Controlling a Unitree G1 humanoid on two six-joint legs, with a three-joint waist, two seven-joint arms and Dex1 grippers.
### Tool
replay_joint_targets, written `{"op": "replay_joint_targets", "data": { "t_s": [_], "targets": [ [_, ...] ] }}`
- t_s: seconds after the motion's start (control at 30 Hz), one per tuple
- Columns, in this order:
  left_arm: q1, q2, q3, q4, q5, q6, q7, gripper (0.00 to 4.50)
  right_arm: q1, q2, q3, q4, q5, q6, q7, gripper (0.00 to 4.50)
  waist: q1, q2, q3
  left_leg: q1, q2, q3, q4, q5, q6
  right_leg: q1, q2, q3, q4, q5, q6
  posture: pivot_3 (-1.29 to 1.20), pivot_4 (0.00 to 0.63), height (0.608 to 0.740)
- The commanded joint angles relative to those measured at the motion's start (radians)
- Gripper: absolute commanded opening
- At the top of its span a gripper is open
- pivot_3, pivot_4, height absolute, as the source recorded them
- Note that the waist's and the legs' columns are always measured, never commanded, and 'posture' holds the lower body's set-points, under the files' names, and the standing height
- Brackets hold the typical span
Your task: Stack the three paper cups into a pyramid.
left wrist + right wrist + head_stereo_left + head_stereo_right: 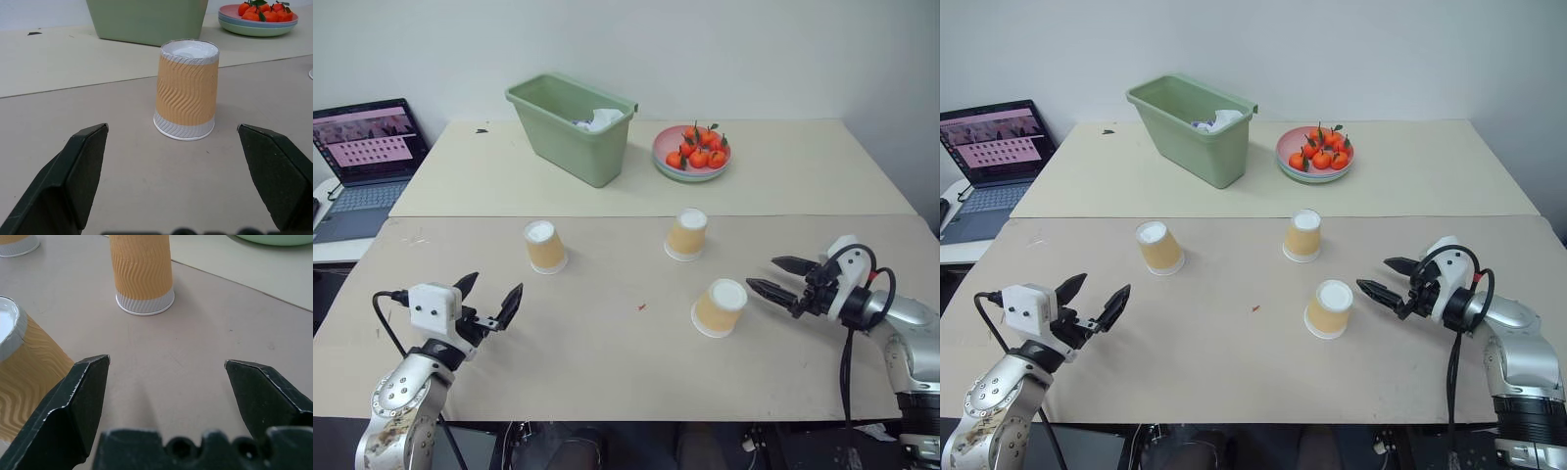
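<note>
nearest, left gripper [489, 299] spread wide and empty over the table [607, 362], facing the left cup [545, 246] a little way ahead; right gripper [783, 277] likewise spread and empty, one fingertip just beside the near cup [720, 307]. all three cups upside down and apart, far cup [686, 234] between the others and nearer the plate of oranges [692, 152]. probably best to square the right gripper on the near cup's middle, close gently so the paper doesn't crush, then slide it against a neighbour to form the base row.
</note>
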Motion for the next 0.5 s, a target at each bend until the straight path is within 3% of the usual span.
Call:
{"op": "replay_joint_targets", "data": {
  "t_s": [0.03,0.1,0.2,0.33,0.5],
  "targets": [
    [-0.044,0.086,-0.064,-0.055,-0.035,0.053,-0.117,4.5,0.026,-0.06,-0.05,-0.06,0.018,0.008,0.025,4.42,0.0,0.0,0.0,0.0,0.0,0.0,0.0,0.0,0.0,0.0,0.0,0.0,0.0,0.0,0.0,0.0,0.15,0.727],
    [-0.13,0.181,-0.149,-0.087,-0.104,0.146,-0.259,4.5,0.083,-0.125,-0.075,-0.11,0.022,0.023,0.078,4.42,0.018,0.001,0.001,-0.001,-0.001,0.0,0.001,0.0,0.0,0.0,0.0,-0.001,0.001,0.0,0.0,0.0,0.15,0.727],
    [-0.292,0.25,-0.18,-0.065,-0.202,0.253,-0.325,4.5,0.187,-0.211,-0.106,-0.188,0.052,0.067,0.16,4.42,0.029,0.003,0.002,-0.005,-0.002,-0.002,0.003,0.0,0.0,-0.003,-0.001,-0.003,0.002,0.0,0.0,0.0,0.15,0.727],
    [-0.463,0.28,-0.221,-0.024,-0.255,0.309,-0.412,4.5,0.275,-0.269,-0.183,-0.285,0.1,0.112,0.203,4.42,0.007,0.003,0.002,-0.004,-0.002,-0.002,0.003,0.0,0.0,-0.002,-0.001,-0.002,0.002,0.001,-0.001,0.0,0.15,0.727],
    [-0.616,0.277,-0.329,0.027,-0.22,0.292,-0.519,4.5,0.265,-0.225,-0.235,-0.456,0.231,0.231,0.131,4.42,-0.017,0.002,0.003,-0.003,-0.001,0.002,0.002,0.0,0.0,-0.001,0.0,0.001,0.001,0.001,-0.001,0.0,0.15,0.727]
  ]
}}
